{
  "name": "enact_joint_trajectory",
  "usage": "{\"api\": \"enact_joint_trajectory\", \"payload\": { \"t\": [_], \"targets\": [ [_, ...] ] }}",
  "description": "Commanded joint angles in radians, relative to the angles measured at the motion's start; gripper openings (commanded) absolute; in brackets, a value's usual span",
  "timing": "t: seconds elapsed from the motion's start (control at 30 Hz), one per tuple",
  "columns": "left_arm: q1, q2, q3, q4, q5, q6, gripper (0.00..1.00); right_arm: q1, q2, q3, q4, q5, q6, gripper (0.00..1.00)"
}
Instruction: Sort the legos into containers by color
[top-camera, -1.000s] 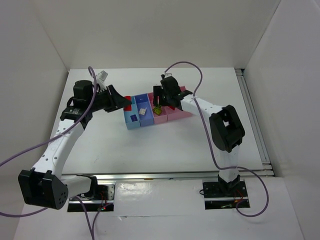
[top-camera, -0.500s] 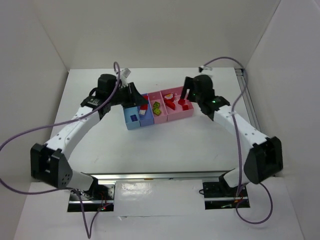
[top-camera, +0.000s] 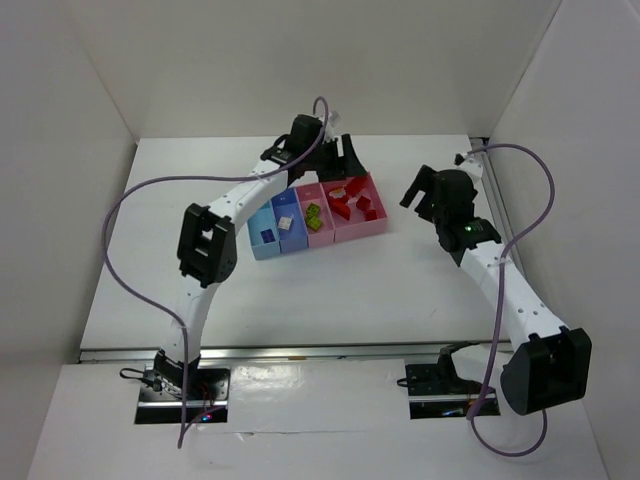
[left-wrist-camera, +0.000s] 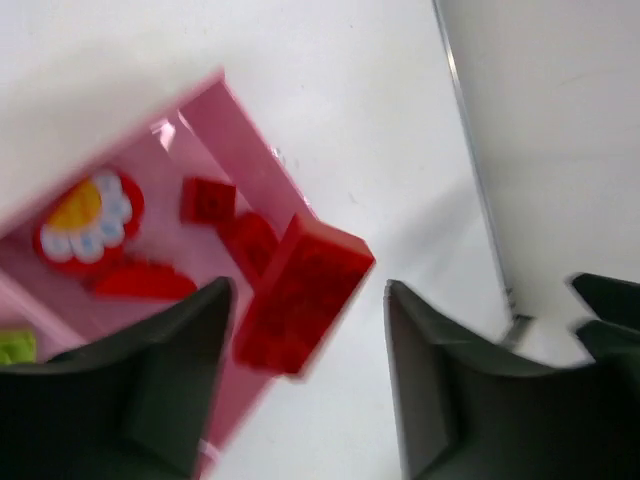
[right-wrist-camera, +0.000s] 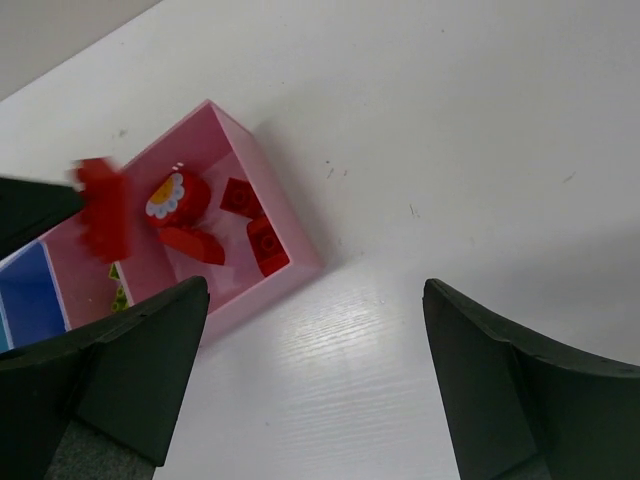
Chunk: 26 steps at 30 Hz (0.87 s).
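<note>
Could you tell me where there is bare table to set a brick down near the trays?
The table is bare on the near side of the trays, and right of the wider pink tray up to the right gripper. That tray is crowded: red bricks inside, the left gripper above its far end.

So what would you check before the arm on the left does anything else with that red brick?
1. The red brick is above the wide pink tray, where the other red pieces lie: ok, though near its rim.
2. Hold of the left gripper on the brick: ending, it is opening to let it go.
3. The right gripper is open and empty: ok.
4. The right gripper is apart from the trays: ok.
5. The green pieces sit separately in the narrow pink tray: ok.
</note>
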Motion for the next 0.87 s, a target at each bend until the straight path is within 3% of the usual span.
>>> {"api": "enact_joint_trajectory", "payload": {
  "t": [0.0,0.1,0.3,0.47,0.67,0.83],
  "targets": [
    [-0.004,0.121,0.227,-0.119,0.002,0.009,0.83,-0.013,-0.025,0.032,0.002,0.006,0.018,0.95],
    [-0.013,0.142,0.292,-0.162,0.014,0.018,1.00,-0.013,-0.016,0.041,-0.010,0.006,0.018,1.00],
    [-0.031,-0.074,0.062,-0.127,0.000,0.067,1.00,-0.013,-0.004,0.021,-0.036,0.113,0.055,1.00],
    [-0.042,-0.394,-0.217,-0.127,-0.122,0.119,1.00,-0.022,0.070,0.099,-0.195,0.288,0.148,1.00],
    [-0.052,-0.757,-0.545,-0.132,-0.259,0.144,1.00,-0.022,0.105,0.109,-0.229,0.258,0.167,1.00],
    [-0.052,-0.969,-0.700,-0.167,-0.444,0.135,1.00,-0.013,0.067,0.052,-0.176,0.204,0.136,1.00]
  ]
}}
